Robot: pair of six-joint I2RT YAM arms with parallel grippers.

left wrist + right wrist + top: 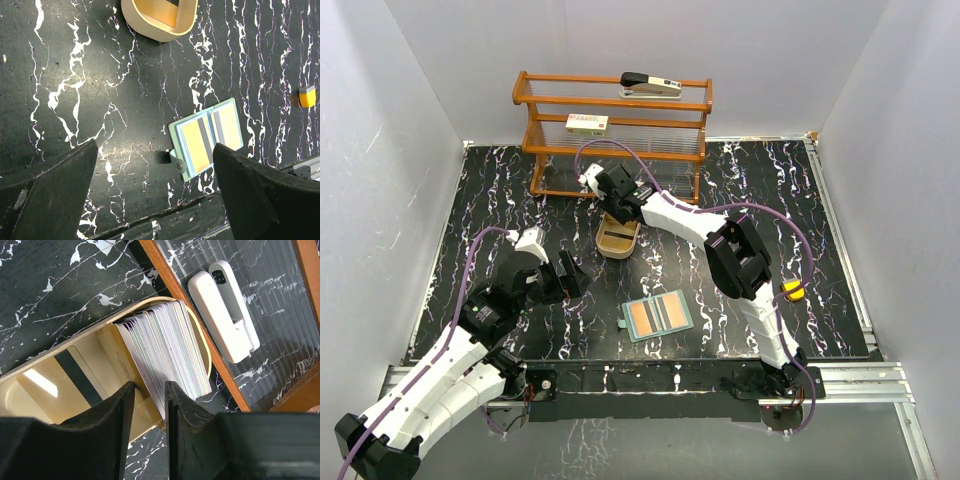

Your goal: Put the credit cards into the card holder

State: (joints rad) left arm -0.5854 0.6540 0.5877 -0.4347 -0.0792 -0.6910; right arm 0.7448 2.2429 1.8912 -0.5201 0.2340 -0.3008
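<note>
The sage-green card holder (657, 316) lies open on the black marbled table, with gold-orange cards in its clear pockets; it also shows in the left wrist view (206, 139). A thick stack of credit cards (165, 350) stands on edge in a tan oval tray (617, 240), and one gold card (75, 377) lies flat beside the stack. My right gripper (148, 387) is low over the tray, its jaws a narrow gap apart at the front edge of the stack. My left gripper (155, 150) is wide open and empty, left of the card holder.
A wooden rack (615, 150) stands behind the tray, with a stapler (650, 84) on top and a white box (587, 123) on a shelf. A white stapler (225, 310) lies under the rack. A small yellow piece (792, 291) lies at the right.
</note>
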